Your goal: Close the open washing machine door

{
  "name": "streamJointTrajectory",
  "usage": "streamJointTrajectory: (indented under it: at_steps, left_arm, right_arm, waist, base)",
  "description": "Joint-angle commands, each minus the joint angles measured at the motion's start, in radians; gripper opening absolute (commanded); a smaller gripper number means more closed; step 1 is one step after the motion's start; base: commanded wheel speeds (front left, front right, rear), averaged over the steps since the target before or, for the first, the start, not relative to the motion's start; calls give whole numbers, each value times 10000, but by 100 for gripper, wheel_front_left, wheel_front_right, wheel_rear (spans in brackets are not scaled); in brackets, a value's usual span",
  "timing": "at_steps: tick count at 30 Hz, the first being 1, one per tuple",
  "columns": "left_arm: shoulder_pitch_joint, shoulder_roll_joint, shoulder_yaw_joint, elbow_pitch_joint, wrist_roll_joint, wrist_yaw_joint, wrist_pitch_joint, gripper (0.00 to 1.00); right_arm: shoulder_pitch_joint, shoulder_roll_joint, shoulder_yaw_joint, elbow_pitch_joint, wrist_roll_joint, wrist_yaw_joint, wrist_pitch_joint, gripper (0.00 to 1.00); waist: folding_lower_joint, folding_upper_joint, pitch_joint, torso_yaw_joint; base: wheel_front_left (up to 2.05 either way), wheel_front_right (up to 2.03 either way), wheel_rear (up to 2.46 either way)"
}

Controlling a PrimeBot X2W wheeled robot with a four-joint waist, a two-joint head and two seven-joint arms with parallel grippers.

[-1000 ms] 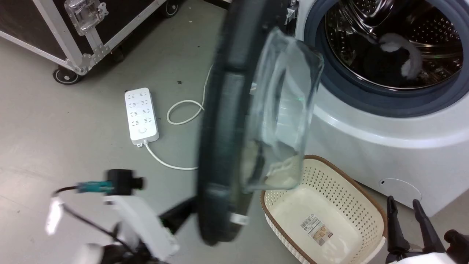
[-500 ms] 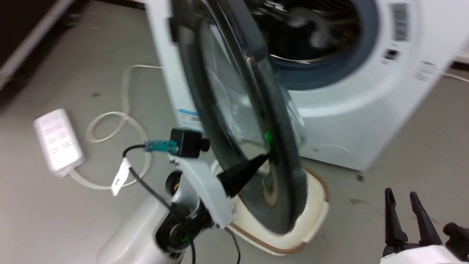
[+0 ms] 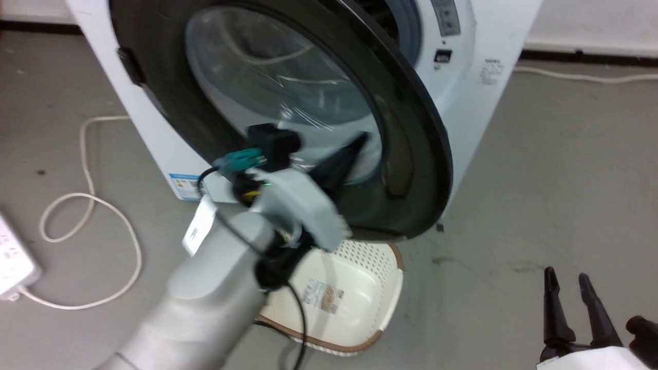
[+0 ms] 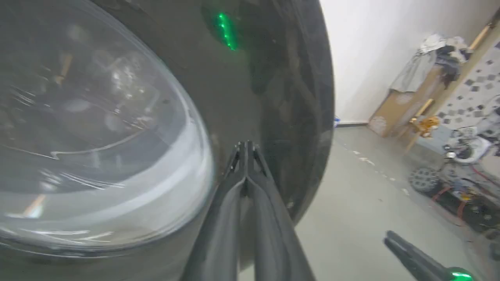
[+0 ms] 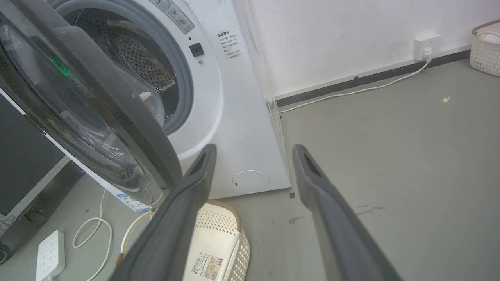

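door [image 3: 288, 77] swung closer to the washing machine [image 3: 475, 110] than half a second ago, pushed by the clenched left gripper [image 3: 360, 143], right gripper [image 3: 567, 275] spread empty at near right

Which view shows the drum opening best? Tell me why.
Right wrist view: the drum opening shows grey seal and perforated steel behind the washing machine door. Head view catches just a sliver of seal past the door's rim. Left wrist view faces the door's glass.
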Motion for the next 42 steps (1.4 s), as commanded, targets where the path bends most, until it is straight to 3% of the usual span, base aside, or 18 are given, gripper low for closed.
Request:
streamJointTrajectory:
  at_steps: [1,2,4,6,7,8,14,17,26,27,28,29,31,32,33,37,39,42]
  left_arm:
    - [-105,315,2,172,475,192,-522,0]
    - [-105,315,2,172,475,192,-522,0]
    - [68,855,132,277,1420,961,-1263,0]
    - [321,1234,264,104,1916,1378,-1434,0]
    - [321,1234,264,104,1916,1378,-1434,0]
    - [969,1770,664,-213,2324,1963,-1519,0]
    - [3044,2339,2127,-1093,2123,2833,-1539,0]
    - [4094,2358,2763,-1470,1948,2920,-1540,0]
    - [5657,1942,3569,-1667,2139,2517,-1542,0]
    - [5707,1916,3586,-1639,2223,2503,-1542,34]
    - [5749,1875,3619,-1626,2280,2494,-1542,89]
    - [5784,1826,3668,-1627,2320,2491,-1542,100]
    - [5831,1722,3834,-1720,2464,2521,-1542,100]
    - [5871,1676,3891,-1752,2519,2516,-1542,100]
    - [5902,1646,3951,-1803,2612,2525,-1542,100]
    - [6022,1531,4157,-2063,2982,2550,-1542,100]
    - [6104,1411,4291,-2286,3240,2568,-1542,100]
    - [6031,1295,4374,-2459,3397,2530,-1542,100]
  right_arm:
    - [112,-3,35,31,13,10,-42,100]
    - [112,-3,35,31,13,10,-42,100]
    - [282,-3,49,28,2,10,-42,100]
    - [406,-3,52,-13,-43,10,-42,100]
    - [406,-3,52,-13,-43,10,-42,100]
    - [556,-3,44,-12,-73,10,-42,100]
    - [699,-3,94,-64,-112,10,-42,100]
    - [741,-3,111,-78,-111,10,-42,100]
    - [788,-3,255,-31,-167,10,-42,100]
    - [789,-3,268,-17,-285,10,-42,100]
    - [800,-3,245,37,-435,10,-42,100]
    - [798,-3,171,87,-608,10,-42,100]
    - [772,-3,78,132,-980,10,-42,100]
    - [740,-3,29,92,-1189,10,-42,45]
    - [710,-3,47,25,-1489,10,-42,0]
    - [429,-3,321,-407,-2488,10,-42,0]
    - [-340,-3,1337,-306,-2739,10,269,0]
    - [-1206,-3,1707,189,-2833,10,690,0]
  waist:
    - [-1,-1,-373,334]
    - [-1,-1,-373,334]
    - [-1,-1,-729,662]
    - [-1,-1,-892,898]
    - [-1,-1,-892,898]
    - [-1,-1,-1107,1222]
    - [-1,-1,-1321,1574]
    - [-1,-1,-1368,1657]
    - [-1,-1,-1418,1665]
    - [-1,-1,-1420,1655]
    - [-1,-1,-1426,1645]
    - [-1,-1,-1430,1636]
    - [-1,-1,-1426,1629]
    - [-1,-1,-1426,1622]
    - [-1,-1,-1423,1617]
    - [-1,-1,-1351,1599]
    - [-1,-1,-1168,1610]
    - [-1,-1,-849,1698]
  base:
    - [0,0,0]
    - [0,0,0]
    - [0,0,0]
    - [0,0,0]
    - [0,0,0]
    - [0,0,0]
    - [0,0,0]
    - [0,0,0]
    - [0,0,0]
    - [0,0,0]
    - [0,0,0]
    - [0,0,0]
    - [0,0,0]
    - [0,0,0]
    - [0,0,0]
    - [0,0,0]
    - [0,0,0]
    - [0,0,0]
